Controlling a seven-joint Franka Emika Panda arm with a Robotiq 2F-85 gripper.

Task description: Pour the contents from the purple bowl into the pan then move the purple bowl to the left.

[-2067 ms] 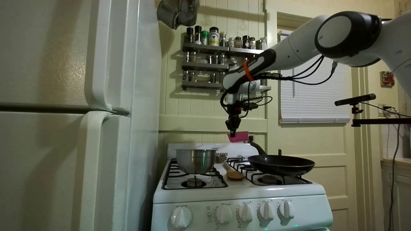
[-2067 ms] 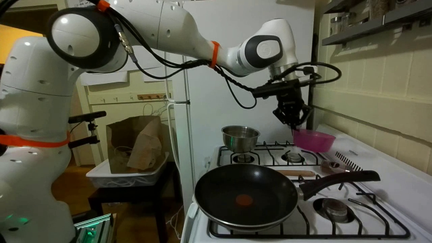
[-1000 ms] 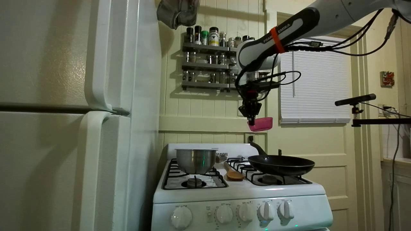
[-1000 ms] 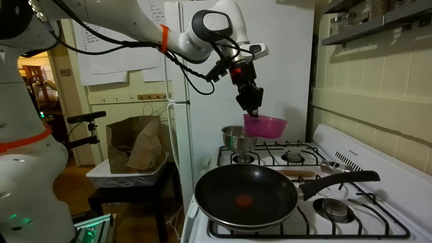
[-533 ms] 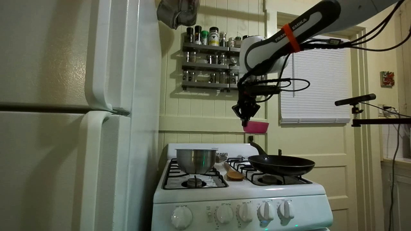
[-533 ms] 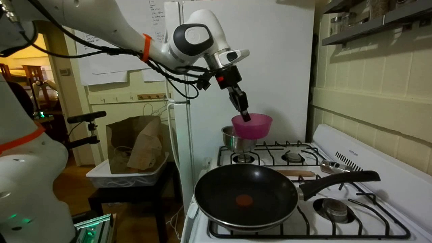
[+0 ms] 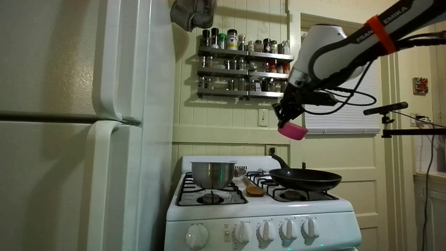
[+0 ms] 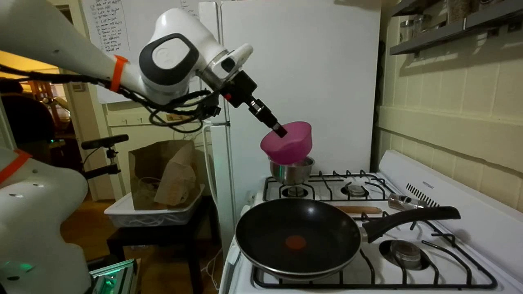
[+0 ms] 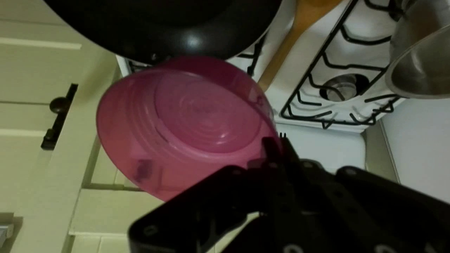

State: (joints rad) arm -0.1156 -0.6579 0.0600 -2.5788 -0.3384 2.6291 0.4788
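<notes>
Your hand (image 9: 279, 149) is clasping the purple bowl (image 8: 290, 148) by its rim, the wall sitting pinched between its tips. The bowl is hanging in the air, leaning well off level and well apart from the pan (image 8: 298, 222), which is resting on the stove-top worktop (image 7: 259, 211). In an exterior view the bowl (image 7: 293, 131) is showing above the pan; I am not able to tell whether it is standing squarely over it.

You are most likely working on the pour, with the leftward move yet to be started. No contents are showing clearly in the bowl or the pan, so I am leaving open how much is remaining to tip.

The next move is calling for the bowl's mouth to be placed over the pan's middle, away from the steel pot (image 8: 291, 175), before you are tilting further. You are pinching a single spot on the rim, so a quick turn may be risking a twist; a slow roll is looking safer.
</notes>
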